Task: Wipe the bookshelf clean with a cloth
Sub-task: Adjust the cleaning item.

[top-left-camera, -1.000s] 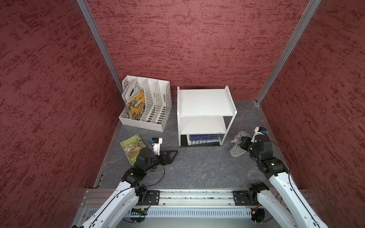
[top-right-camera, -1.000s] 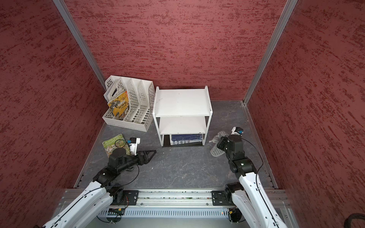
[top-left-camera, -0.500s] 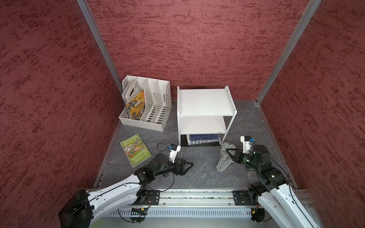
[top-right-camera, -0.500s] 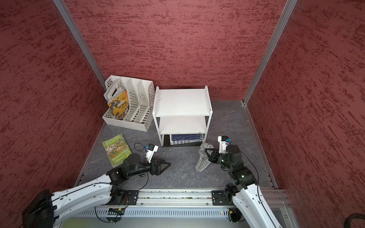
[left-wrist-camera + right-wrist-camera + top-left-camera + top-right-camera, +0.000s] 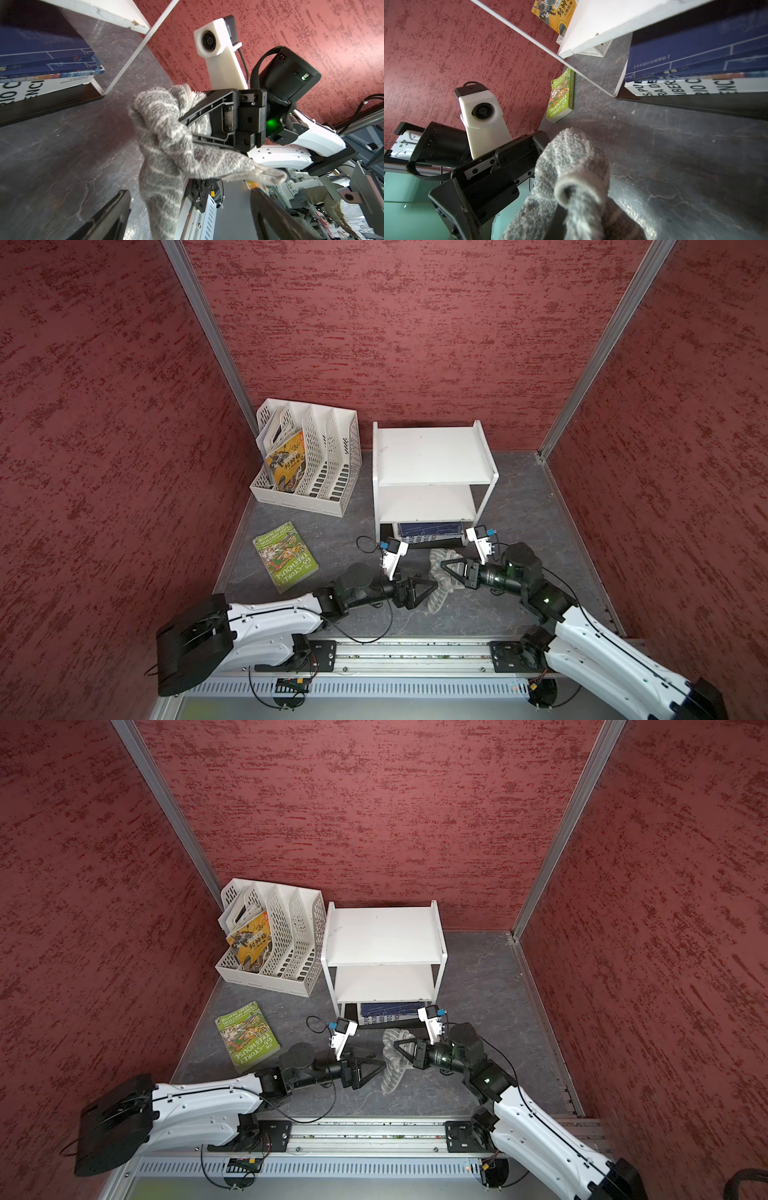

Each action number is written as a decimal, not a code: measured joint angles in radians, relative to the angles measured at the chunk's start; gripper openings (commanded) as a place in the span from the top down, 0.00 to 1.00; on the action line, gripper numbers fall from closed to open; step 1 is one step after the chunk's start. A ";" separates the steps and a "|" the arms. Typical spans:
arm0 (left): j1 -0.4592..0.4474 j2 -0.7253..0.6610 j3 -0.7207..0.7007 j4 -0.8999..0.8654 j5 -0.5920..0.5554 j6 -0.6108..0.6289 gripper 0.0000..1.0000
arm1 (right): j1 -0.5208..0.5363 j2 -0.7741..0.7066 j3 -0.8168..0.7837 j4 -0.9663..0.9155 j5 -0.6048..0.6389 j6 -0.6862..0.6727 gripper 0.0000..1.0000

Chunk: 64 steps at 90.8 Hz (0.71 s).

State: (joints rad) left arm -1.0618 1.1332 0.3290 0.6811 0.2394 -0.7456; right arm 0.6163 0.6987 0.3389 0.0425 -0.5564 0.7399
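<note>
From my station, rough red stippled walls (image 5: 415, 323) box in a dark, slate-veined tabletop (image 5: 519, 510). The bookshelf (image 5: 432, 456) (image 5: 382, 936) stands against the back wall. It has flat matte white boards, a thin leg on its open left side and a thin square leg on its right. Its open front faces the arms and its boards run crosswise. Blue-covered books (image 5: 430, 529) lie flat on its lowest tier. Left of it sits a white perforated plastic file rack (image 5: 328, 456), and nearer me a glossy green paperback (image 5: 284, 556) lies flat.

The cloth (image 5: 437, 600) (image 5: 166, 145) is fuzzy grey terry with pale stripes, bunched into a limp rope just in front of the shelf. Its long axis runs from the shelf towards the rail. I cannot tell whether its tail touches the tabletop.

The right gripper (image 5: 444, 565) is pinched tight on the cloth's upper fold. The left gripper (image 5: 189, 192) stands wide, fingers either side of the hanging cloth, not closed on it.
</note>
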 measured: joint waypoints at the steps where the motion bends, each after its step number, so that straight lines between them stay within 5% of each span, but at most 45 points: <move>1: 0.000 0.006 0.001 0.006 0.002 0.000 0.08 | 0.003 0.002 0.000 0.005 0.000 0.001 1.00; 64: 0.002 0.045 0.034 0.091 0.013 -0.023 0.35 | 0.072 0.026 -0.055 0.258 -0.020 0.074 1.00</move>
State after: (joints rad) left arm -1.0603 1.1786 0.3630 0.7723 0.2520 -0.7681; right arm 0.6888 0.7246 0.2840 0.3008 -0.5762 0.8135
